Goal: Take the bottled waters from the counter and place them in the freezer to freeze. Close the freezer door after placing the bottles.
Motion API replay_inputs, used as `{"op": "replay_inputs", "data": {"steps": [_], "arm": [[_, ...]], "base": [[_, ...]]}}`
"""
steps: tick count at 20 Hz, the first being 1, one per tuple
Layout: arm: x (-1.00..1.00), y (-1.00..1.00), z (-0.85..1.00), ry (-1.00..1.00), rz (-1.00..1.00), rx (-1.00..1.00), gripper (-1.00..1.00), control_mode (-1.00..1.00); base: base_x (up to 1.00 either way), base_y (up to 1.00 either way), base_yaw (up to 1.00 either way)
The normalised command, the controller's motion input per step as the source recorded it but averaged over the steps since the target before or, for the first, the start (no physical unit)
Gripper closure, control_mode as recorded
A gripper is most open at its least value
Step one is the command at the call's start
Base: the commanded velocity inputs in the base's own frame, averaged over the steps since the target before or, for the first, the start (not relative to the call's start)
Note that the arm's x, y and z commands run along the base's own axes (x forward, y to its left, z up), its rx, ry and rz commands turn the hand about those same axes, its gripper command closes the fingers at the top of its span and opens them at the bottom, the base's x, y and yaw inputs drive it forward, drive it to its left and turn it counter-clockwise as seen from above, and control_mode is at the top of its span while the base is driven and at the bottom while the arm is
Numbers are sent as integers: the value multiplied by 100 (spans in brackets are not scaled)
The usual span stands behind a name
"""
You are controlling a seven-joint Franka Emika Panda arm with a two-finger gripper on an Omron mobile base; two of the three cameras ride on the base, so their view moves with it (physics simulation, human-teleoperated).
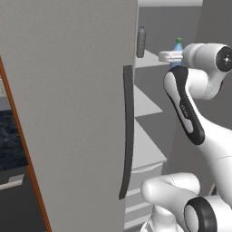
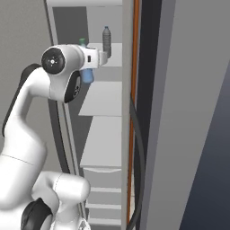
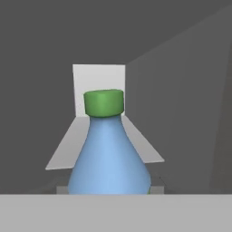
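The freezer (image 1: pixel 149 149) is standing open, its white shelves (image 2: pixel 105 139) stepping up into the grey interior. The freezer door (image 1: pixel 68 113) is swinging out toward the cameras, its long dark handle (image 1: pixel 128 131) running down the near edge.

The arm is reaching in at the level of the upper shelf (image 2: pixel 114 54). The gripper (image 2: pixel 92 67) is sitting at the pale blue bottle (image 3: pixel 108 154), which is filling the hand view directly ahead, upright, green cap (image 3: pixel 104 102) uppermost. In the right base view the bottle's blue body (image 2: pixel 87 75) is showing just below the hand. The finger tips are not resolving against the bottle, so whether the pincer is clamping the bottle or standing loose around it cannot be told. Whether the bottle's base is resting on the shelf is likewise unclear.

The grey-clear bottle (image 2: pixel 106 41) is standing upright on the upper shelf, beyond the hand, near the right edge of the opening.

A strip of black counter (image 1: pixel 9 140) is showing at far left.
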Motion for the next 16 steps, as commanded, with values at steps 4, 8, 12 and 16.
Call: {"op": "replay_inputs", "data": {"steps": [4,8,12,16], "arm": [[25,-4,2,0,0,0,100,-100],[33,3,0,0,0,0,100,-100],[27,0,1,0,0,0,100,-100],[28,0,4,-1,1,0,100,-100]], "base": [[0,0,0],[0,0,0],[0,0,0],[0,0,0]]}}
